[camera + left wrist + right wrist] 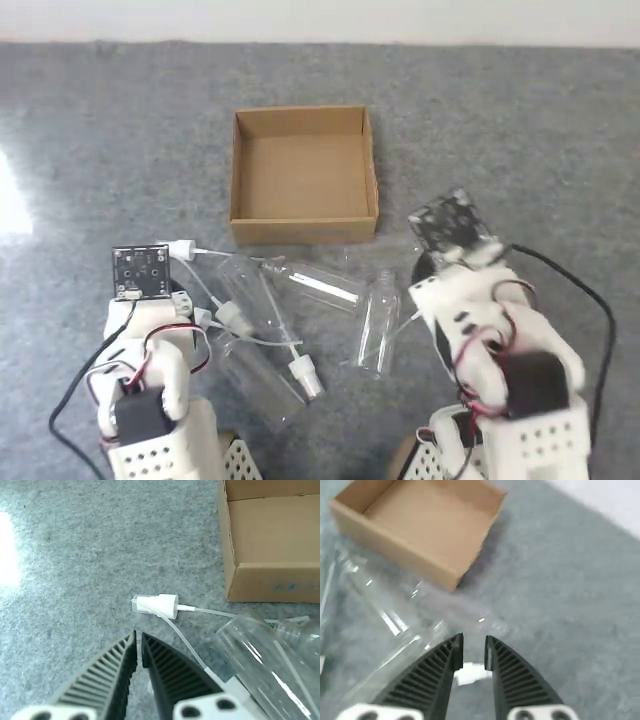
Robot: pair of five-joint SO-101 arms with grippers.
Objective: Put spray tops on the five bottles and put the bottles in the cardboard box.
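Several clear bottles [320, 285] lie without tops on the grey table in front of the open, empty cardboard box [237, 170]. White spray tops with thin tubes lie among them, several at the left [181, 248] and in the middle [236, 318] and one at the right. My left gripper [138, 639] is shut and empty, just short of a spray top [159, 605], with a bottle [265, 652] beside it. My right gripper [474, 641] is open a little above a white spray top [470, 674], near clear bottles [385, 617] and the box [451, 576].
The left arm [140, 350] and the right arm [495, 345] stand at the near edge of the table on either side of the bottles. Bare grey table surrounds the box at the back and both sides.
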